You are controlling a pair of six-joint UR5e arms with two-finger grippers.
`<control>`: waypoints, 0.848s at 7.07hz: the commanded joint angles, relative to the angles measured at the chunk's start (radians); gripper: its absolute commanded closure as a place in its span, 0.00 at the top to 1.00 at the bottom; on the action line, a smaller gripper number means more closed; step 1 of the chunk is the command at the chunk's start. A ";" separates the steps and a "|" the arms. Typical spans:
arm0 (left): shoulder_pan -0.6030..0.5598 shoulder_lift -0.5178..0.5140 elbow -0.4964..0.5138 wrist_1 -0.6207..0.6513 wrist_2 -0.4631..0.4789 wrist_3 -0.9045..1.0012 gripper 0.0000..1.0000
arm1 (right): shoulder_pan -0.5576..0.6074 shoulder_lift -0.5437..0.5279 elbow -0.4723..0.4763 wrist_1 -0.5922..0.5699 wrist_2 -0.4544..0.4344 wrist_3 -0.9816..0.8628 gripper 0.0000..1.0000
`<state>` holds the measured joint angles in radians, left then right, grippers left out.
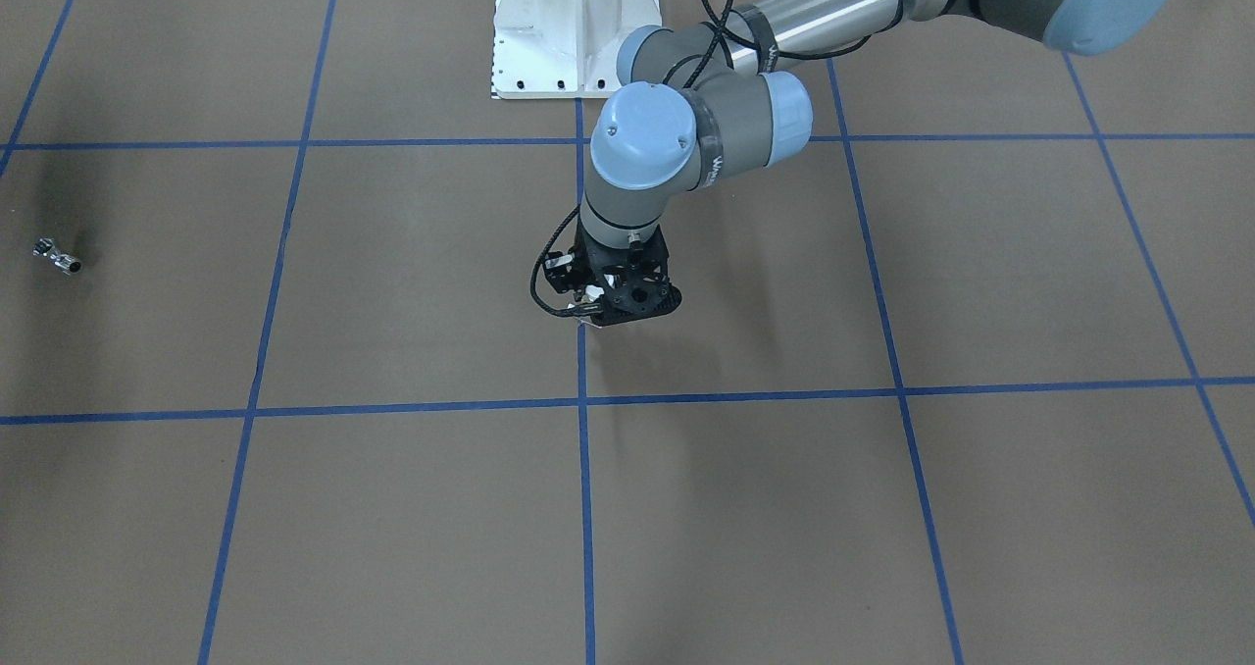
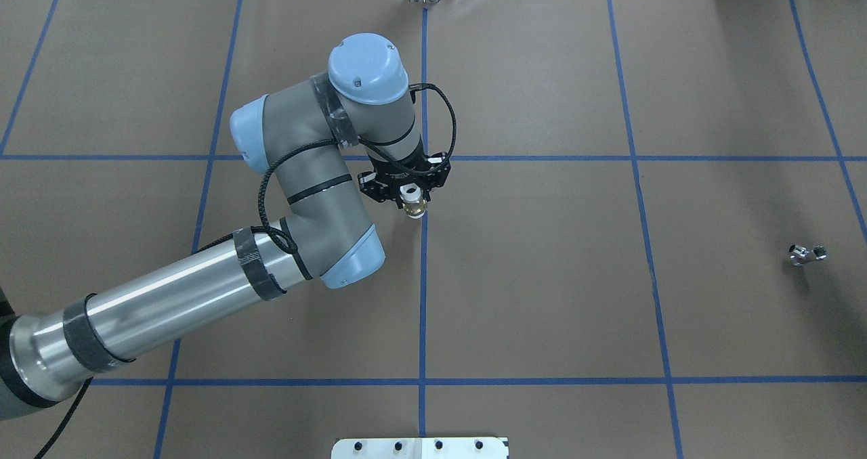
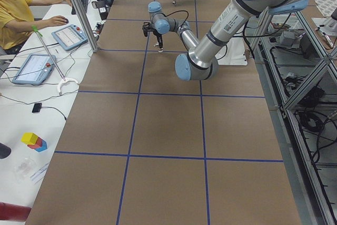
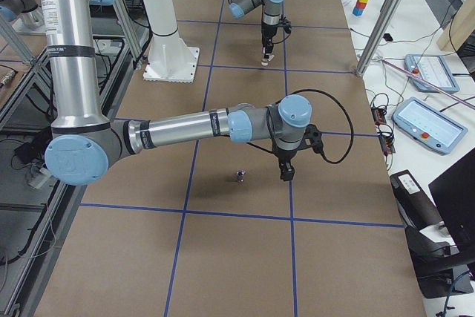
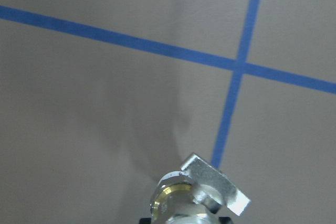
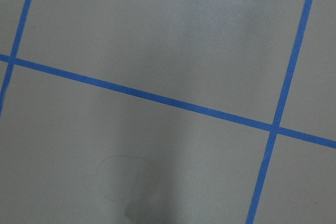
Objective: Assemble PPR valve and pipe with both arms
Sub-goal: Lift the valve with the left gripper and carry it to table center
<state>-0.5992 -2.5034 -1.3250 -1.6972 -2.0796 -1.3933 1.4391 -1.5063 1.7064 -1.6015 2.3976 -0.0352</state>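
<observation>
My left gripper (image 2: 411, 200) is shut on the PPR valve (image 2: 414, 206), which has a white collar and a brass body. It holds the valve low over the table, by the centre blue line. The left wrist view shows the valve's brass body (image 5: 173, 199) and flat whitish tab (image 5: 216, 183) pointing down. The gripper also shows in the front view (image 1: 610, 310). The chrome pipe (image 2: 807, 254) lies alone on the table far to the right; it also shows in the front view (image 1: 57, 256). My right gripper (image 4: 286, 171) shows in the exterior right view, beside the pipe (image 4: 240, 177). I cannot tell whether it is open.
The white pedestal (image 1: 574, 27) stands at the robot's side of the table. Blue tape lines (image 2: 423, 296) grid the brown table. An operator (image 3: 16, 9) sits at a side desk with tablets. The right wrist view shows only table and tape.
</observation>
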 commanded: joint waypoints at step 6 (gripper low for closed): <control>0.033 -0.015 0.018 -0.012 0.044 0.000 0.45 | 0.000 0.000 -0.002 0.000 0.000 0.001 1.00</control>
<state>-0.5682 -2.5178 -1.3056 -1.7070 -2.0408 -1.3937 1.4389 -1.5064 1.7029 -1.6021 2.3975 -0.0349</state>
